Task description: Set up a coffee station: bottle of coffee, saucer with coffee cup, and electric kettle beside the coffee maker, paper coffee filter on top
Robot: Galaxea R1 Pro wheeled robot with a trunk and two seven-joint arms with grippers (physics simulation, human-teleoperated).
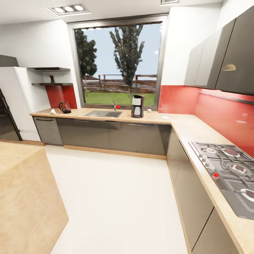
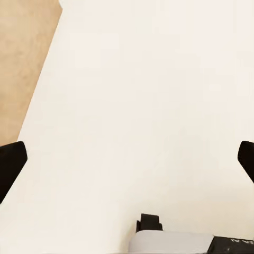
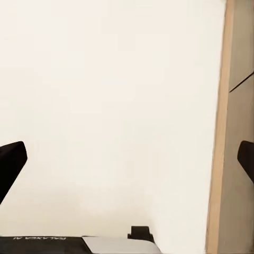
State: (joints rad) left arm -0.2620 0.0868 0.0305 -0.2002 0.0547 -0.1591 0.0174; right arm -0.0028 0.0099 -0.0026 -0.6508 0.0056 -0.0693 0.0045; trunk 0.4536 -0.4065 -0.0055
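Observation:
Across the room, the black and silver coffee maker (image 1: 137, 106) stands on the far countertop (image 1: 151, 119) under the window. A small white coffee cup (image 1: 149, 110) sits just right of it, and a white saucer (image 1: 165, 117) lies further right. The dark electric kettle (image 1: 65, 107) and a small white item (image 1: 53, 111), possibly the paper filter, sit at the counter's left end. A dark bottle (image 1: 52, 79) stands on the wall shelf (image 1: 52, 84) above them. My left gripper (image 2: 127, 164) and right gripper (image 3: 127, 164) hang open over the white floor, holding nothing.
A sink (image 1: 103, 113) is set in the counter left of the coffee maker. A gas hob (image 1: 229, 169) sits in the right counter run. A wooden island (image 1: 24, 197) is close at the left and a fridge (image 1: 8, 106) stands at the far left. White floor (image 1: 116, 197) lies between.

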